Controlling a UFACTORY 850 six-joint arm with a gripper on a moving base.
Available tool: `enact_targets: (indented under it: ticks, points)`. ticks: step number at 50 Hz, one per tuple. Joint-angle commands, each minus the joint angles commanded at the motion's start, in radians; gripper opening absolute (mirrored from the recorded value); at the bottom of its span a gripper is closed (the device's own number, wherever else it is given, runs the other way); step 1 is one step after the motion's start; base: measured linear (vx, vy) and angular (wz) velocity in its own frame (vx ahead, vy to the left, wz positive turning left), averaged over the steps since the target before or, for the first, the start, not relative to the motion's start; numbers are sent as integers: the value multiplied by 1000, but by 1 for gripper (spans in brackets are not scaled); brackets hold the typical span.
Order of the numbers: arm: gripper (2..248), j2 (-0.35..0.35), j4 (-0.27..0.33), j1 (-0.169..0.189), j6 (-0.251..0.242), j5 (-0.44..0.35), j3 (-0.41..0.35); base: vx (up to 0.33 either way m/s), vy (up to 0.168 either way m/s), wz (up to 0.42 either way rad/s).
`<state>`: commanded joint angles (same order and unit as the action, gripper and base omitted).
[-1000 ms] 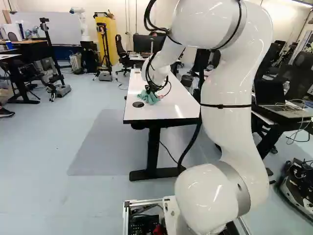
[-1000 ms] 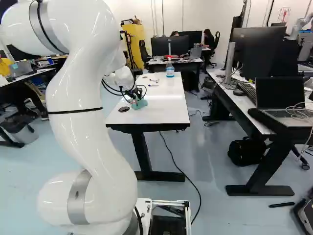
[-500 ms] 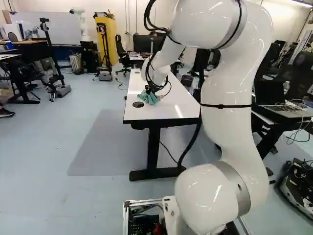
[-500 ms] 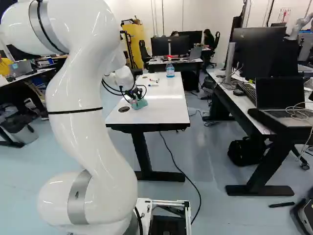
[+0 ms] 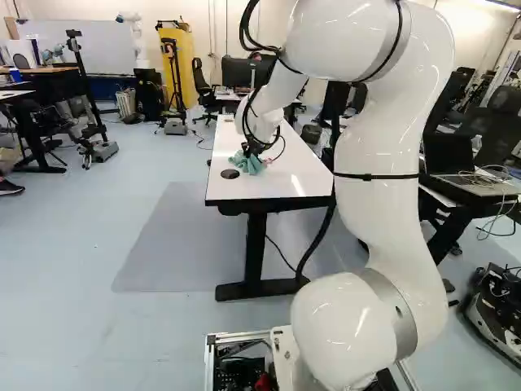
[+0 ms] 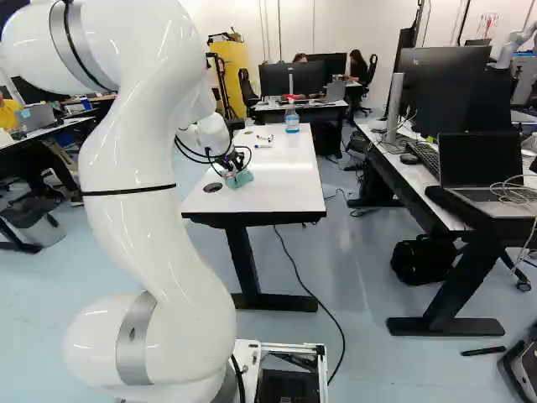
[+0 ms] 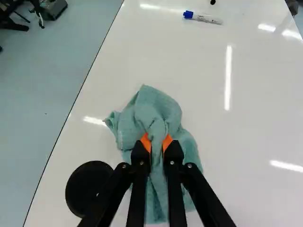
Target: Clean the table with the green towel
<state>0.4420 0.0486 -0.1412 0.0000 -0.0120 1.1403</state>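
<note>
The gripper (image 7: pixel 157 144) had its fingers partly closed, orange pads (image 7: pixel 168 141) pinching a fold of the green towel (image 7: pixel 158 113) from two sides. The towel lay bunched on the tabletop (image 7: pixel 246 142), just beside the black disc (image 7: pixel 87 189) near the edge. That central grip probably left the loose cloth spread around the fingers to wipe with. Ahead lay a blue-capped marker (image 7: pixel 202 18), which a longer stroke might have pushed.

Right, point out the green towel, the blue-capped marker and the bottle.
Green towel (image 7: pixel 158 112), wrist view: its bunched folds.
Blue-capped marker (image 7: pixel 205 18), wrist view: its white barrel.
Bottle (image 6: pixel 292 123), right base view: middle of its body.
</note>
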Motion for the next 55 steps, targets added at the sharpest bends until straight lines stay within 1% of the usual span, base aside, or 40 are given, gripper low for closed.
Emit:
enact_targets:
  ticks: [29, 39, 46, 55]
  points:
    - [46, 0, 0, 0, 0, 1, 1, 0, 0, 0]
    - [46, 19, 0, -1, 0, 1, 24, 0, 0, 0]
    - [46, 39, 0, -11, 0, 1, 51, 0, 0, 0]
    - [46, 47, 0, -33, 0, 1, 62, 0, 0, 0]
